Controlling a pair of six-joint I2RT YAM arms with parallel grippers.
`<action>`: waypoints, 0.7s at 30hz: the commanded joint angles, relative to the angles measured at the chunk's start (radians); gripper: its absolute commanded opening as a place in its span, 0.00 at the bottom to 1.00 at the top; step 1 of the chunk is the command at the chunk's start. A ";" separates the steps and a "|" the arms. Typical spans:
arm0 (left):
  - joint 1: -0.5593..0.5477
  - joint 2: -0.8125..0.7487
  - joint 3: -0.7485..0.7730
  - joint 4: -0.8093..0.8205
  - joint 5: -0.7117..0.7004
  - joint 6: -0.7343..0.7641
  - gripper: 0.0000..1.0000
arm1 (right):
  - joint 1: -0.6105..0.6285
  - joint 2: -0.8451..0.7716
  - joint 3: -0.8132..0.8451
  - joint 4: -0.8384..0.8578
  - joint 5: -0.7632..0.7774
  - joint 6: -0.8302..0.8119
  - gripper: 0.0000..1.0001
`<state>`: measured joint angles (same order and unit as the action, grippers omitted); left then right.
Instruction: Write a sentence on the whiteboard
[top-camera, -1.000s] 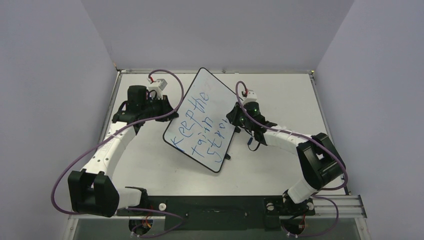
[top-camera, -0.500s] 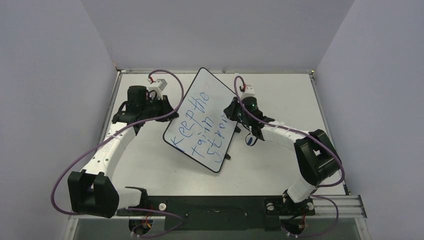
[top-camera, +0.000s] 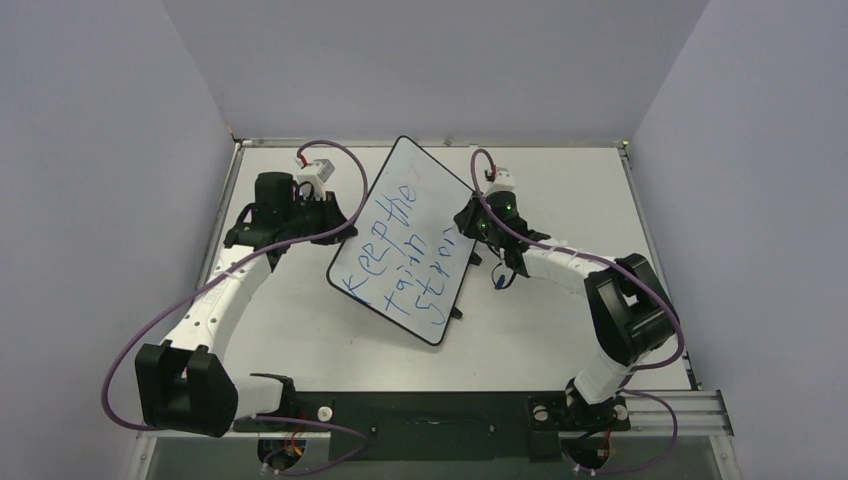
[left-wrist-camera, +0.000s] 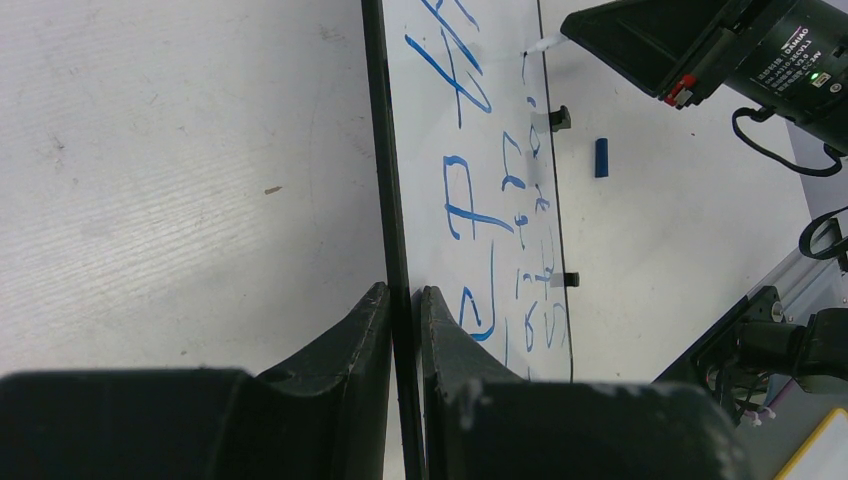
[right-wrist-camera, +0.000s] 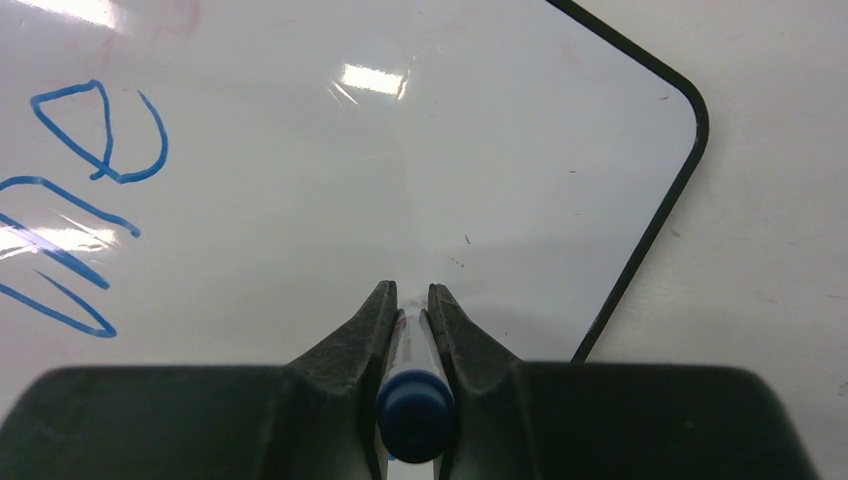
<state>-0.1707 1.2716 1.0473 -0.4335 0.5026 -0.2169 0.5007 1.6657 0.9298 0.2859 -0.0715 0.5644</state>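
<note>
On the table, right arm bends inward, marker against the whiteboard.

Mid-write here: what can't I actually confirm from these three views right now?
- Marker tip: right wrist view, hidden behind the right jaws and the marker's own barrel; contact with the whiteboard unclear there.
- Last letters of the sentence: top view, too small and partly under the right arm.
- Lettering: left wrist view, too foreshortened to read.
- Whiteboard's clamped edge: left wrist view, hidden between the left jaws.
</note>
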 joint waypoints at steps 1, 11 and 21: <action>-0.025 -0.030 -0.002 0.010 0.044 0.034 0.00 | -0.006 0.035 0.024 -0.008 0.008 -0.010 0.00; -0.026 -0.029 -0.003 0.009 0.043 0.036 0.00 | -0.007 -0.010 -0.048 -0.009 -0.007 -0.001 0.00; -0.026 -0.034 -0.004 0.010 0.044 0.034 0.00 | -0.012 -0.043 -0.098 -0.014 0.006 -0.004 0.00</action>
<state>-0.1707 1.2686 1.0439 -0.4335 0.5026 -0.2214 0.4843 1.6386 0.8509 0.3103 -0.0544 0.5644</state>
